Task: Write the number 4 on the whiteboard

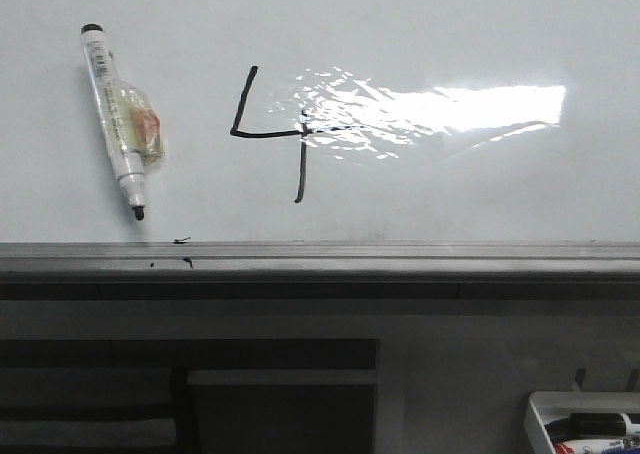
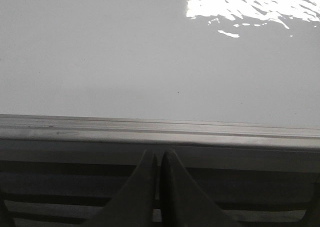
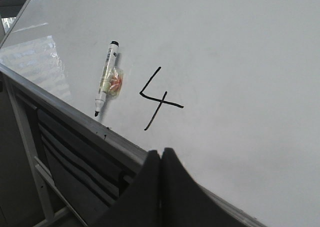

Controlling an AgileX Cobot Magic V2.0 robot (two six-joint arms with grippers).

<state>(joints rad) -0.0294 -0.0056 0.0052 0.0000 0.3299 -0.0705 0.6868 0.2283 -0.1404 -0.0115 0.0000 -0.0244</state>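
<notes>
- While the front view shows the number 4 (image 1: 272, 132) finished near the middle of the whiteboard (image 1: 420, 24), the marker (image 1: 122, 119) lies uncapped on the board toward its left side, tip pointing at the near rail (image 1: 320, 259). Judged from that, a nudge could roll it, and the bare tip could drag a stray line or drop off the near edge. A few black specks already sit by the rail under the tip.
- Neither arm appears in that view. The glare patch (image 1: 430, 109) washes over the right end of the 4's bar, so how far the bar runs is hard to read. A tray (image 1: 585, 419) with other markers is cut off at the bottom right corner.
- From the left wrist view, the left gripper (image 2: 159, 159) has its fingers pressed together, holding nothing, just outside the rail. The 4 and the marker are out of this picture; only bare board and glare show.
- From the right wrist view, the right gripper (image 3: 160, 159) is likewise pressed together and empty, off the near edge. Any careless sweep across the board from there could smear the fresh ink. The label on the marker is too small to read.
</notes>
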